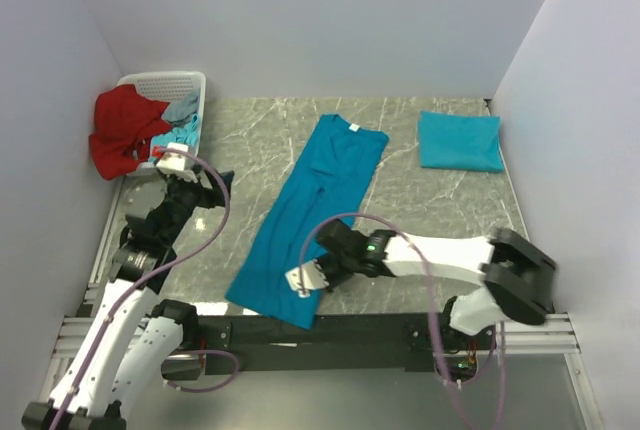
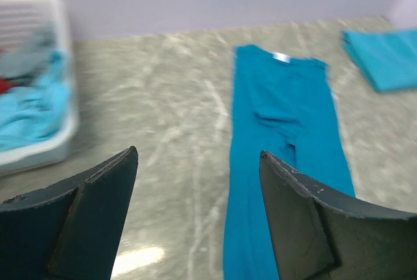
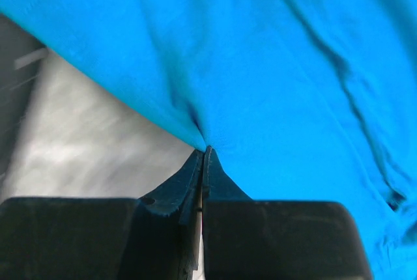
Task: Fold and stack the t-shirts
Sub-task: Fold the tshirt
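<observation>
Notably, the right gripper (image 3: 203, 150) stretched low and leftward, clamped on the right edge of the lengthwise-folded t-shirt (image 1: 325, 185); the left gripper (image 2: 199, 154) hovered raised, jaws apart.

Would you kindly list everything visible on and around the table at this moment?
long teal-blue cloth t-shirt: one, teal-blue, lying as a narrow strip down the middle of the table
folded teal-blue t-shirt: one, teal-blue, far right corner
white plastic slatted basket: one, white, far left corner
red cloth garment: one, red, draped over the basket's left side
light blue clothes: count unclear, light blue, inside the basket
grey marbled table: one, grey, under everything
left arm: one, black and white, beside the basket, jaws open and empty
right arm: one, white and black, jaws shut on the long t-shirt's right edge
</observation>
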You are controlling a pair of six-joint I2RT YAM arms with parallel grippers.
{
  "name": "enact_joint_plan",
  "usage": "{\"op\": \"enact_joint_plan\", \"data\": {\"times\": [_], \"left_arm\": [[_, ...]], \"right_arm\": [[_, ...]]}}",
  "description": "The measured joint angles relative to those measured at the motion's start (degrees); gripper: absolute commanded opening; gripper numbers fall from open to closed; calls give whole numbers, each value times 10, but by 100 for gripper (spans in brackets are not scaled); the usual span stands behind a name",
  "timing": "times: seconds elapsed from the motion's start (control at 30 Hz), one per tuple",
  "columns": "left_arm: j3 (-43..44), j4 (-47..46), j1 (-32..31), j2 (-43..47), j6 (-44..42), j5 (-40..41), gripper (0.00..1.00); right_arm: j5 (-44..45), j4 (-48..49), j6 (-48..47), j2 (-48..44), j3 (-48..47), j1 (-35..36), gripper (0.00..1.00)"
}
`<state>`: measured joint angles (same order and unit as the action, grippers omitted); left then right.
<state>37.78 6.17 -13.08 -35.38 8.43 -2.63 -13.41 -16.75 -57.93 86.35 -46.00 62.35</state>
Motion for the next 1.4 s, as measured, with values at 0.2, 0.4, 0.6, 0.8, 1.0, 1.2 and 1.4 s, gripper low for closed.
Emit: {"op": "enact_joint_plan", "data": {"times": [0.2,0.4,0.6,0.8,1.0,1.2,1.4], "left_arm": [[36,-38,0,-165,38,-128,81],[202,-35,-19,-442,110,-203,79],[457,7,-51,-721,143,-199,67],[629,100,-67,-921,154,-195,60],[694,161,-79,-987,153,-165,60],[780,186,-83,-1026,154,-154,57],[838,196,-90,-1074,170,-127,52]], "right_arm": [[-41,-102,-5,-208,99,0,8],[-9,-192,21,-354,189,-9,60],[23,-174,64,-469,191,-173,74],[30,-96,151,-431,157,-343,70],[-38,-70,237,-281,31,-486,67],[-87,-69,284,-290,28,-488,67],[-103,-68,300,-317,31,-492,68]]}}
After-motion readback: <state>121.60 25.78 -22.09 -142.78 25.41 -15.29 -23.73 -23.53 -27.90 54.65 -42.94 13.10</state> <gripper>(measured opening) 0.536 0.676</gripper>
